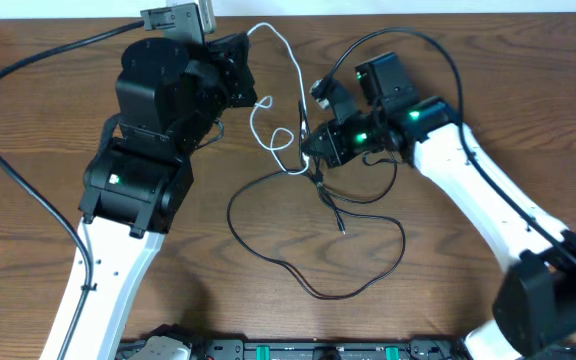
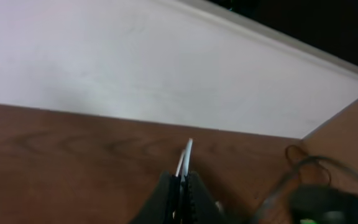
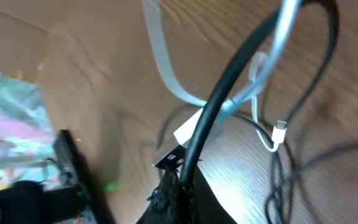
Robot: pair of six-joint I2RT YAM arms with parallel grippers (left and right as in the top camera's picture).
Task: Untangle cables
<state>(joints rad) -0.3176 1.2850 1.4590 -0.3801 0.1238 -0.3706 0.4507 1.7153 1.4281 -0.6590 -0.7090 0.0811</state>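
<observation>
The white cable (image 1: 295,70) runs from the table's back edge down to small loops at the centre, where it crosses the long black cable (image 1: 368,285). The black cable spreads in a wide loop toward the front, with a small plug end (image 1: 341,228) lying free. My left gripper (image 1: 251,92) is shut on the white cable, seen pinched between the jaws in the left wrist view (image 2: 184,180), the cord (image 2: 187,152) sticking out. My right gripper (image 1: 311,150) is shut on the black cable (image 3: 229,81) at the crossing (image 3: 182,180). The white cable (image 3: 160,68) loops around it.
A thick black arm cord (image 1: 8,70) curves over the left of the wooden table (image 1: 468,300), and another arcs above the right arm (image 1: 408,40). A white wall (image 2: 135,62) stands behind the table. A black rail (image 1: 298,350) runs along the front edge.
</observation>
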